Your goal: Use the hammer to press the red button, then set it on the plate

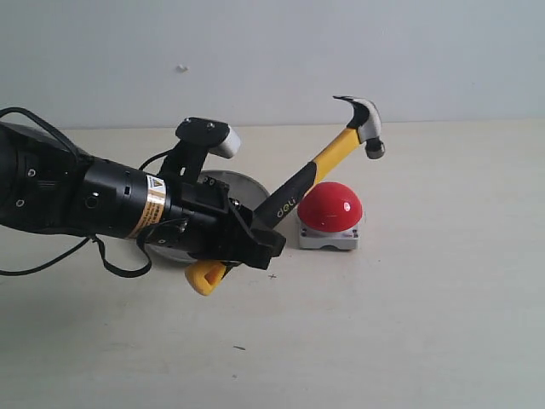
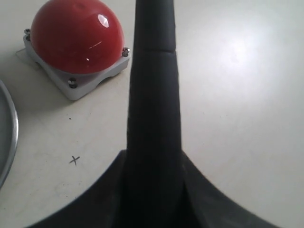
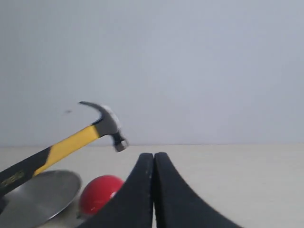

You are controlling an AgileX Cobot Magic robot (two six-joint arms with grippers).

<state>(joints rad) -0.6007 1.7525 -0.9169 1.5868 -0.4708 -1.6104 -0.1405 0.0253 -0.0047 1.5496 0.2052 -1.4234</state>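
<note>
In the middle of the frame the left gripper (image 1: 260, 243) is clamped on the hammer (image 1: 328, 162), whose head hangs above the red button (image 1: 330, 207) beside the plate (image 1: 244, 185), while the right gripper (image 3: 153, 190) has its jaws pressed together.

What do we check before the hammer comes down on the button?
1. Grip: left gripper shut on hammer: ok.
2. Clearance: hammer raised off button, no contact: ok.
3. Aim: hammer's striking face lined up over button: cannot tell, depth unclear.
4. Access: nothing covering button: ok.
5. Other arm: right gripper shut, absent from exterior view: ok.
6. Drop-off: plate free: cannot tell, left arm hides part.
</note>
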